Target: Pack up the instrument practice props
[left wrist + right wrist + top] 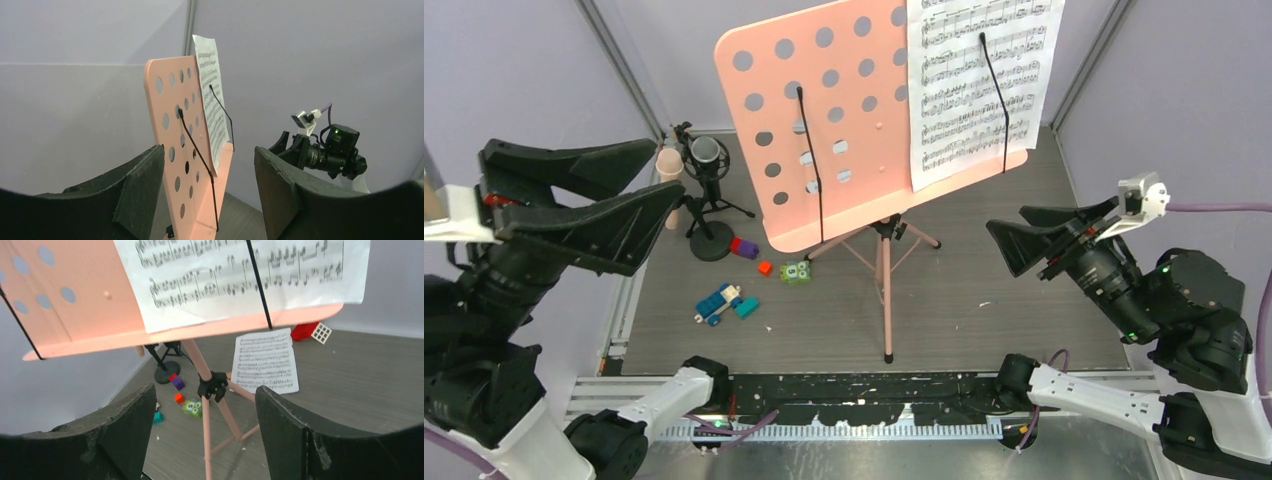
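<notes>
pink music stand (824, 130), sheet-music page (974, 80) on desk: beyond fingertips of left gripper (667, 170) and right gripper (1006, 225); both spread wide, empty.

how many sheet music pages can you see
2. One sheet-music page rests on the right half of the pink music stand desk, under a black wire. The second page lies flat on the floor behind the stand. More could be stacked behind the first.

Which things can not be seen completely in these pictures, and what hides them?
- Loose white sheet-music page on the floor: top view, hidden behind the pink perforated stand desk.
- Beige-pink cylinder: top view, left jaws cover its middle.
- Red-and-white object: right wrist view, small, partly behind the desk ledge.
</notes>
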